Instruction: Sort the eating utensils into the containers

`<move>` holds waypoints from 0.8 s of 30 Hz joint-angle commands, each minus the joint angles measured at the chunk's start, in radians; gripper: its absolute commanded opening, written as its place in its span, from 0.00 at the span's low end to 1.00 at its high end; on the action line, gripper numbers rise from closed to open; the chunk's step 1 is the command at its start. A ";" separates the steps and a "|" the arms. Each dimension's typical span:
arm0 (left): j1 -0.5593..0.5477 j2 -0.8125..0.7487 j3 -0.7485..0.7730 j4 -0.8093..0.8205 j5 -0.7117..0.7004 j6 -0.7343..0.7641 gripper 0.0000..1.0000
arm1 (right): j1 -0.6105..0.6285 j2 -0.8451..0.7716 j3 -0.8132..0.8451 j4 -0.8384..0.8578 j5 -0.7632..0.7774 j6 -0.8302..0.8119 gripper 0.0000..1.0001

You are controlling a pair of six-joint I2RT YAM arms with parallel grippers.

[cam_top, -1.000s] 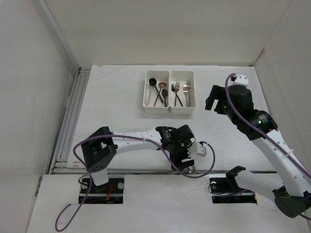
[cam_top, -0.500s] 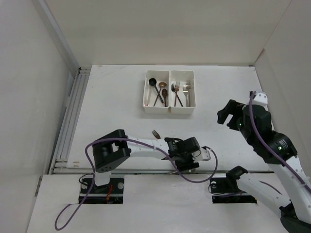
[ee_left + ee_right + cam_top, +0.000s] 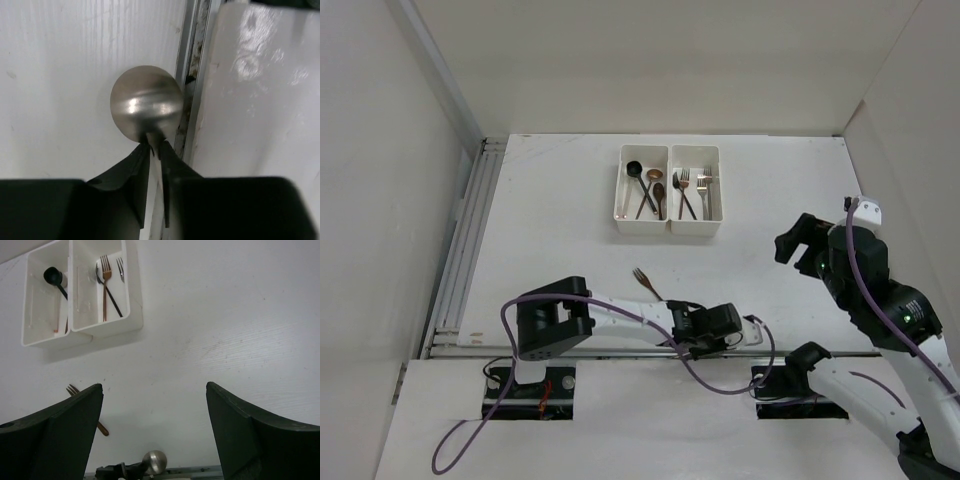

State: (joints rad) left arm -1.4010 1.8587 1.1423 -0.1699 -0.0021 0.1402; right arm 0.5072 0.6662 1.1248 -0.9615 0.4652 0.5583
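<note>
Left arm: lies low, stretched rightward along the near edge of the flat white table [image 3: 560, 220], with its wrist down at table level.
Left gripper [image 3: 155, 147]: the black fingers [image 3: 134, 170] are narrow, pinched from both sides on the thin neck of a round-bowled silver metal spoon [image 3: 146, 106].
Spoon position: it lies flat on the table's near edge. The bowl is domed side up and points away from the wrist, touching the grey metal rail [image 3: 192, 75].
Right arm: raised and bent over the right side of the table, well apart from the left arm, with its wrist tipped down toward the middle.
Right gripper [image 3: 154, 387]: the fingers [image 3: 55, 432] stand wide apart with nothing between them.
Loose utensil: a slim copper metal fork [image 3: 645, 283] lies on the bare table just beyond the left forearm, tines toward the far side.
Left white rectangular plastic bin [image 3: 642, 226]: at the far centre, holding spoons, one black and one copper.
Right white rectangular plastic bin [image 3: 694, 229]: touches the left one along its long side and holds forks, copper, silver and black.
Edges: white walls stand on the left, far and right sides. The metal rail and a glossy white ledge [image 3: 250, 100] bound the near side right beside the spoon.
Open room: bare table lies between the bins and the near rail, and to both sides of the bins.
</note>
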 commanded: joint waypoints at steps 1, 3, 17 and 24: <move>0.016 0.101 0.010 -0.074 -0.065 -0.022 0.07 | 0.004 -0.004 0.036 -0.008 0.024 0.006 0.88; 0.048 0.111 0.043 -0.085 -0.030 -0.031 0.00 | 0.004 -0.004 0.036 -0.008 0.024 0.006 0.88; 0.238 -0.110 0.359 -0.335 0.237 -0.013 0.00 | 0.004 0.094 0.059 0.082 0.006 -0.041 0.88; 0.485 -0.119 0.681 -0.391 0.326 -0.091 0.00 | 0.004 0.240 0.153 0.164 0.014 -0.095 0.88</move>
State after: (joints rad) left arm -1.0256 1.8275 1.6997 -0.5583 0.2611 0.1009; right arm 0.5045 0.8642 1.2346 -0.8501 0.4961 0.5205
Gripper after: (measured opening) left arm 0.043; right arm 0.883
